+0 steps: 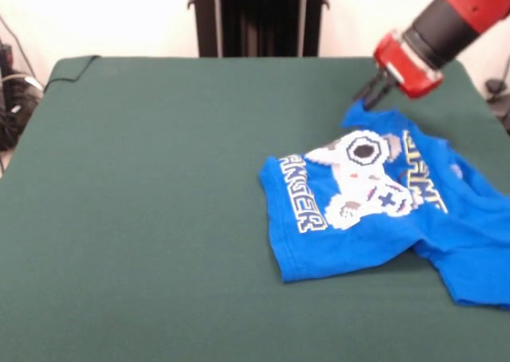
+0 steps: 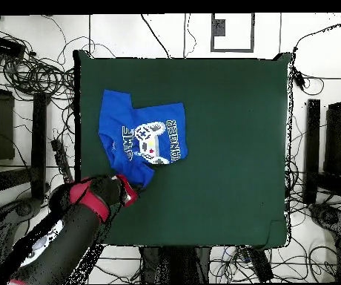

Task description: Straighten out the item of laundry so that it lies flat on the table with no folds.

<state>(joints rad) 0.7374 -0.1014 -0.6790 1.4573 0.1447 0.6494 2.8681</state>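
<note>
**Shirt, crumpled, one corner at the tool**

Item: blue shirt, print side up, lying toward one side of the green tabletop. The overhead view puts it near the tabletop edge. Condition: not flat. The body is bunched, the lettering runs across ridges, and one part is folded out beside the main panel.

Tool: black tip at the end of the red arm, set at the shirt's raised far corner. The cloth peaks up to meet it there, which suggests a pinch on the corner, and the fingers are pressed together.

Risks, as judged:
- A thin pinch may slip, dropping the corner back into a fold.
- Pulling toward the near edge may drag cloth off the tabletop.
- A pull from one corner may slide the whole shirt and keep its creases.
</note>
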